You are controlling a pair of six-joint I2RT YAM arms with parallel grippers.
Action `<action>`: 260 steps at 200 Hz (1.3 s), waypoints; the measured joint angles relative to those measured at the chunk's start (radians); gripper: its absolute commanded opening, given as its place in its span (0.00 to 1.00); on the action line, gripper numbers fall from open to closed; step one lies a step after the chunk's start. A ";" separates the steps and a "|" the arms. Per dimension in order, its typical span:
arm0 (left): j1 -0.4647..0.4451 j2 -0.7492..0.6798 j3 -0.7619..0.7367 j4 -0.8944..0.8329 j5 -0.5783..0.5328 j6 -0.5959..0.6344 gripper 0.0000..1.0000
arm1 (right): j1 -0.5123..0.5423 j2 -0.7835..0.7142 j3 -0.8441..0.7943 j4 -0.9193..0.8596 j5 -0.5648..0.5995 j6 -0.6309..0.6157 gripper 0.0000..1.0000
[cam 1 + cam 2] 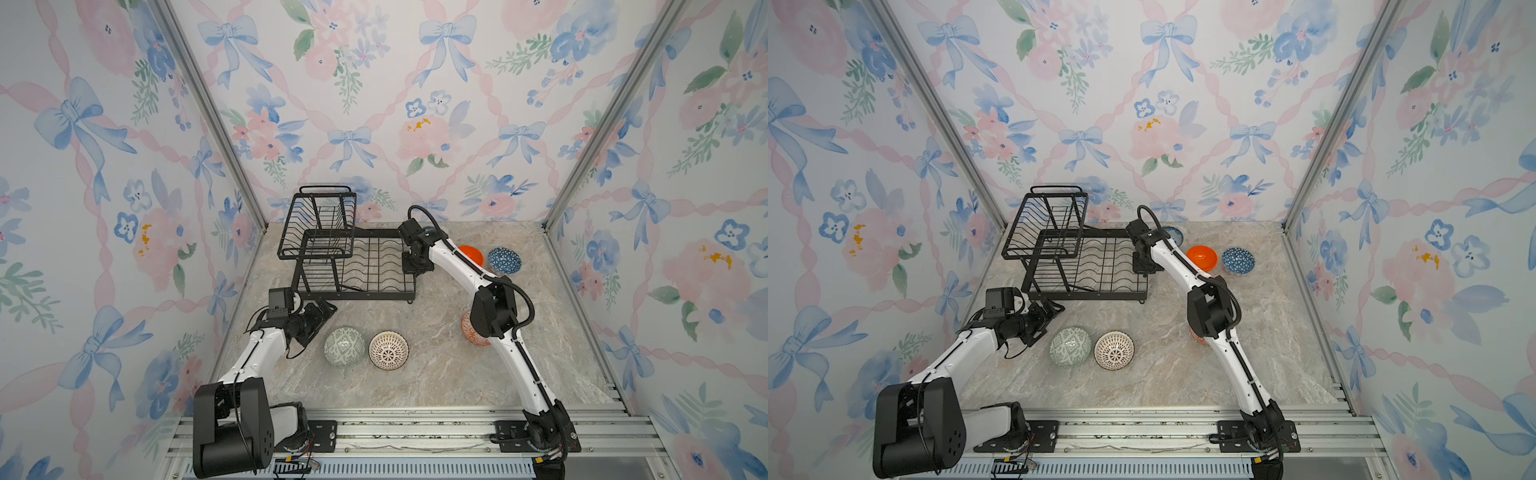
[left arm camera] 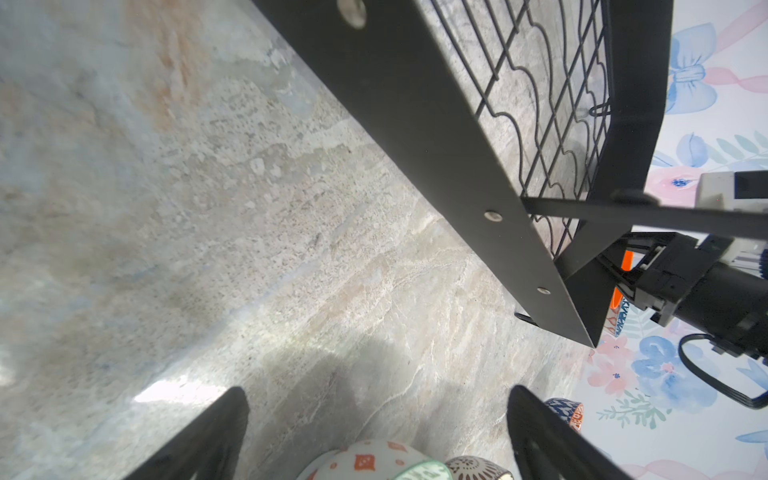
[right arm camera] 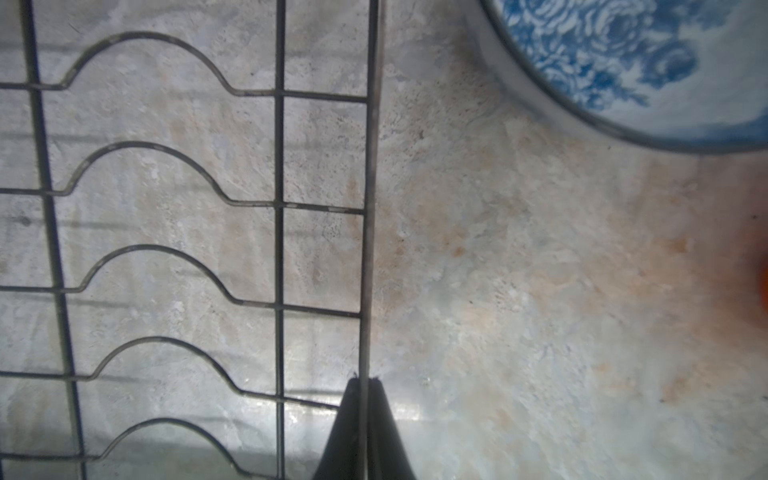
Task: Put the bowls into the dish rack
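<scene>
Your right claw [image 3: 365, 380]: clenched on the rack's [image 1: 357, 296] right edge wire.
Your left claw [image 2: 377, 392]: released, by the rack's near-left corner.
Bowls [image 1: 388, 350]: on your table [image 1: 436, 374], near and right of the rack.

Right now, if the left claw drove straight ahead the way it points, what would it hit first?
Probably the marble table top; the open left claw aims down at it, though depth is unclear.
</scene>
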 measured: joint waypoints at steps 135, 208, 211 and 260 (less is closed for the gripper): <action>0.000 0.012 0.019 0.001 -0.037 0.012 0.98 | -0.045 0.006 0.008 0.016 -0.029 -0.072 0.27; -0.002 0.012 0.047 -0.004 -0.035 0.007 0.98 | -0.064 -0.049 -0.014 0.029 -0.049 -0.011 0.61; -0.002 0.012 0.050 -0.005 -0.034 0.008 0.98 | -0.066 -0.058 -0.018 0.031 -0.051 -0.013 0.63; -0.090 0.011 0.130 -0.007 -0.003 0.076 0.98 | -0.140 -0.227 -0.061 0.080 -0.076 0.079 0.72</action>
